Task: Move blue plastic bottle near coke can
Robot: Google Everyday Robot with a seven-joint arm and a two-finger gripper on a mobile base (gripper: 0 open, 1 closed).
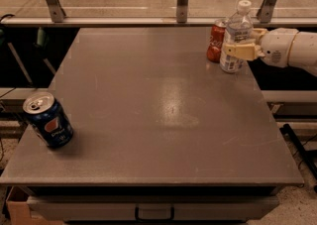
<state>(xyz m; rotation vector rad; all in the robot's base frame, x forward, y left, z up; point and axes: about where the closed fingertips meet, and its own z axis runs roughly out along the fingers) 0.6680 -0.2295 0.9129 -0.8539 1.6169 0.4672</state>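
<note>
claw [234, 50] tight around upright blue plastic bottle [238, 25], just beside coke can [216, 43]

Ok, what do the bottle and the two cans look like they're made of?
Bottle: clear, faintly bluish plastic, judging by its see-through wall; white cap. Red can: likely painted aluminium, with a silvery top. Blue can: same look, shiny bare lid. The end effector, at the far right of the table, grips the bottle.

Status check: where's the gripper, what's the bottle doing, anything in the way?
Gripper at table's far right, shut on blue plastic bottle. Bottle upright, close beside coke can. Pepsi can near left corner, well away from both.
</note>
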